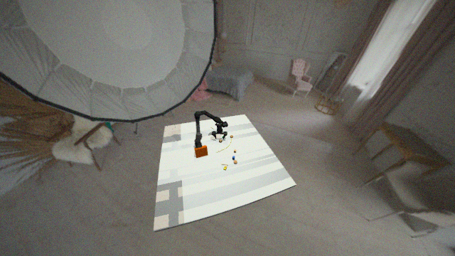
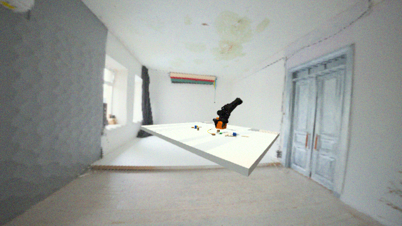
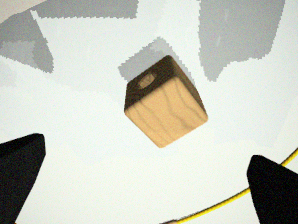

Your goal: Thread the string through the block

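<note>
The wooden block (image 3: 167,112) (image 1: 220,141) (image 2: 218,130) sits on the table. In the wrist view its dark side, with the round hole, faces the upper left. My gripper (image 3: 148,157) (image 1: 219,137) is wide open and empty, with the block ahead of and between the fingertips in the wrist view. The yellow string (image 3: 215,205) (image 1: 227,146) (image 2: 209,131) lies in a curve on the table, outside the block, passing behind the right finger. The round button (image 1: 231,136) (image 2: 213,134) is at one end of it. The stick is mostly cut off at the wrist view's bottom edge.
A blue piece (image 1: 233,158) (image 2: 195,127), a brown piece (image 1: 235,162), a yellow piece (image 1: 225,168) and a loose stick (image 1: 224,164) lie on the table. Another blue piece (image 2: 234,134) and a green piece (image 2: 220,133) lie near the block in the exterior view.
</note>
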